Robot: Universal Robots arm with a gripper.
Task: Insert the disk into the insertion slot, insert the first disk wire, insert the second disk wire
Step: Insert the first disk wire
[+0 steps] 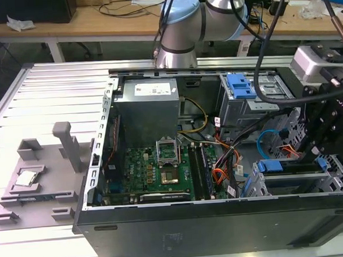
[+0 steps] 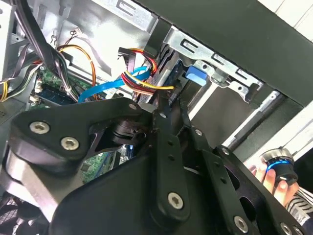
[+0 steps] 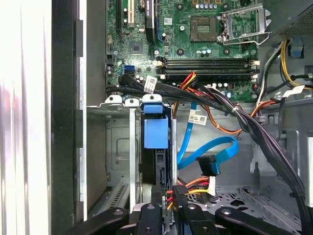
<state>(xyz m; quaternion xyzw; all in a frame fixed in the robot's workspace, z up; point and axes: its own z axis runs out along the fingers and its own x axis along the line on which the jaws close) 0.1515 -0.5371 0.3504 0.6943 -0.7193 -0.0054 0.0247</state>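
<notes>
The disk sits in the insertion slot at the case's corner on the exterior view's right, its blue carrier showing. In the first wrist view the disk stands edge-on between the grey cage rails. My gripper is right at the disk's end. It is part open at the black connector of the first disk wire, a red, yellow and black bundle. The second disk wire, a light-blue cable, loops loose beside it with its black plug free. The gripper hangs over that corner.
The green motherboard and grey power supply fill the case's middle. A taller cage with a blue latch stands behind the slot. Thick black cables cross nearby. A person's hand is outside the case wall.
</notes>
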